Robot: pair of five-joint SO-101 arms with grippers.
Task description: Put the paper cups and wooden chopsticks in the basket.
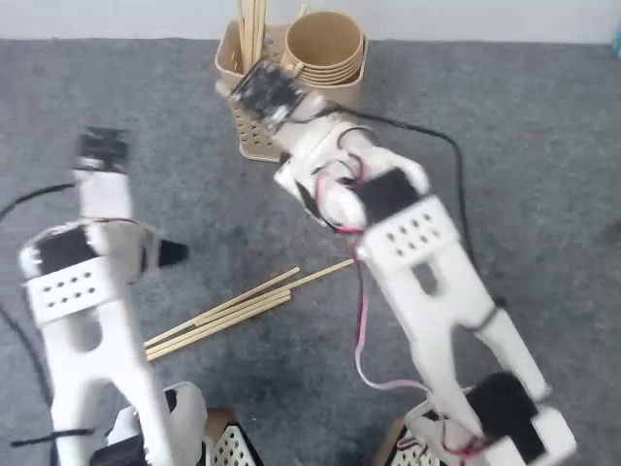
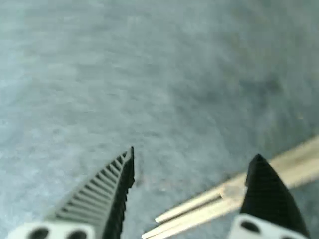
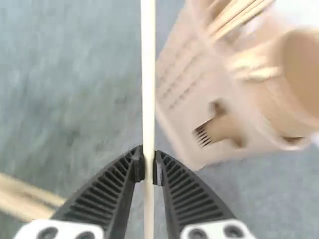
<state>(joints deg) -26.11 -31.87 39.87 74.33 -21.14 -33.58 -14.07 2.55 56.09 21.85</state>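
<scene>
Your right tool (image 3: 148, 169) is clenched on one chopstick (image 3: 147, 74) near the basket (image 3: 199, 114); held so thinly, it may swivel and hit the rim instead of entering.

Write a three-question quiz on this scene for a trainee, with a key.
1. True or false: the right gripper is shut on a chopstick.
2. The cups are: A) lying loose B) stacked in the basket C) crushed flat.
3. Fill in: the left gripper is ____ (open or shut).
Key: 1 true; 2 B; 3 open.
</scene>
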